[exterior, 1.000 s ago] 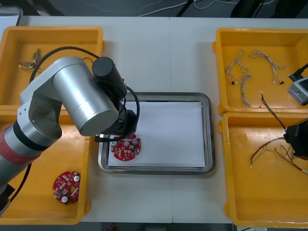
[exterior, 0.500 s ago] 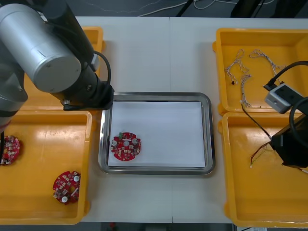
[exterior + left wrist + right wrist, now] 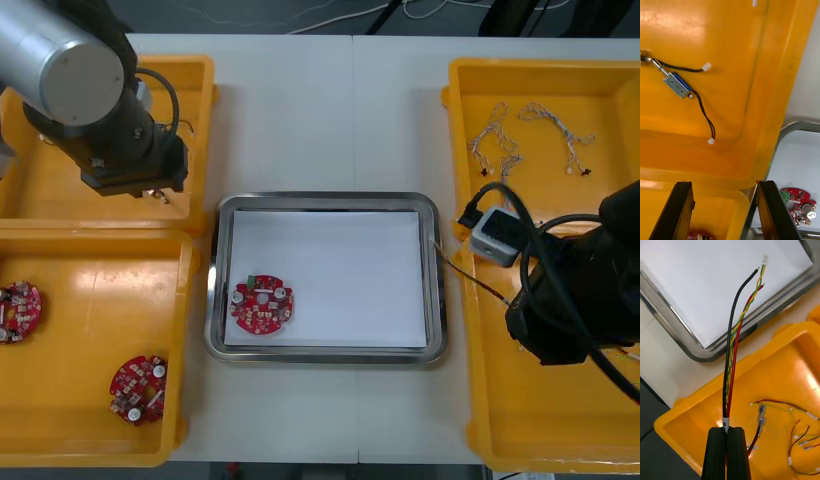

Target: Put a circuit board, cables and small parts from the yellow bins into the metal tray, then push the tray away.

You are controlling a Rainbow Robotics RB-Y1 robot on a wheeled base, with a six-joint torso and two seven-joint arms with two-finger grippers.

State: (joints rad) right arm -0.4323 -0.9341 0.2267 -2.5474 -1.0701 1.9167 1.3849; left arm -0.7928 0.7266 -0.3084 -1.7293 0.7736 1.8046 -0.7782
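From the front, the round red circuit board lies flat in the metal tray at its near left corner, on the white inside; small silver and green components stud its face. Two more boards sit in the near left yellow bin. The left arm hangs over the far left bin, and the right arm over the near right bin, with a thin cable bundle running from it toward the tray's right rim. In the right wrist view, the right gripper is clamped on that bundle – a black wire, a red one and a yellow-green twisted pair – whose free ends reach past the rim over the white inside. Loose cables lie in the bin below. In the left wrist view, the left gripper has its fingers wide apart, holding nothing, above the bin wall – a small metal part with black leads rests on the bin floor beyond.
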